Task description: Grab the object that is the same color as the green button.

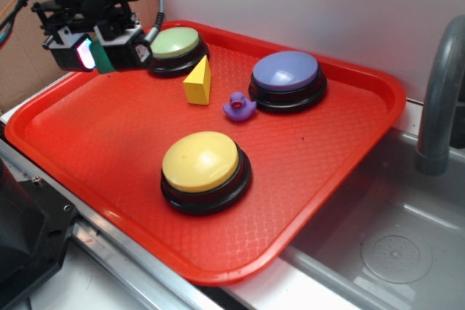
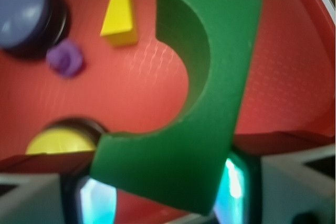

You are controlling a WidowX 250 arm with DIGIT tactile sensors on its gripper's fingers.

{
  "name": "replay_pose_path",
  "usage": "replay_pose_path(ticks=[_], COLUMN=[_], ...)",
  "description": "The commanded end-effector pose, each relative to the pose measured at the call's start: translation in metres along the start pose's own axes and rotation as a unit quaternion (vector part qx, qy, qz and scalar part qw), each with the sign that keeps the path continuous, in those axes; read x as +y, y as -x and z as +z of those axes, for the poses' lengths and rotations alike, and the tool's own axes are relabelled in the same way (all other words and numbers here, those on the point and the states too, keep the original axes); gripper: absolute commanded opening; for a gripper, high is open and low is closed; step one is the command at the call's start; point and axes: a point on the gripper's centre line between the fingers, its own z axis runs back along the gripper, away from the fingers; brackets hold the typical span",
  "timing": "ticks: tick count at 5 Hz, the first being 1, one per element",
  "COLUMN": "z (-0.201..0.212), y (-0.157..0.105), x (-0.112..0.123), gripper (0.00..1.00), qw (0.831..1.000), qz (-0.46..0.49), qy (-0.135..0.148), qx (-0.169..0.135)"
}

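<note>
My gripper (image 1: pixel 100 54) hangs above the back left corner of the red tray (image 1: pixel 87 136), shut on the dark green notched block (image 1: pixel 106 62). In the wrist view that green block (image 2: pixel 210 124) fills the middle, tilted, clamped between my glowing pads (image 2: pixel 231 187), and my gripper (image 2: pixel 163 192) is lifted clear of the tray floor. The pale green button (image 1: pixel 174 43) sits just right of my gripper at the tray's back edge.
A yellow wedge (image 1: pixel 198 80), a purple duck (image 1: pixel 238 107), a blue-purple button (image 1: pixel 286 72) and a yellow button (image 1: pixel 201 161) stand on the tray. A grey sink (image 1: pixel 392 245) and faucet pipe (image 1: pixel 436 99) lie to the right.
</note>
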Motion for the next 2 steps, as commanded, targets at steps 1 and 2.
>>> replay_pose_path(ticks=[1, 2], z=[0.0336, 0.0337], y=[0.0079, 0.0075], x=[0.0117, 0.0179], gripper=[0.0, 0.0], qw=[0.992, 0.994], qz=[-0.129, -0.108], qy=[0.007, 0.006], qx=[0.005, 0.015])
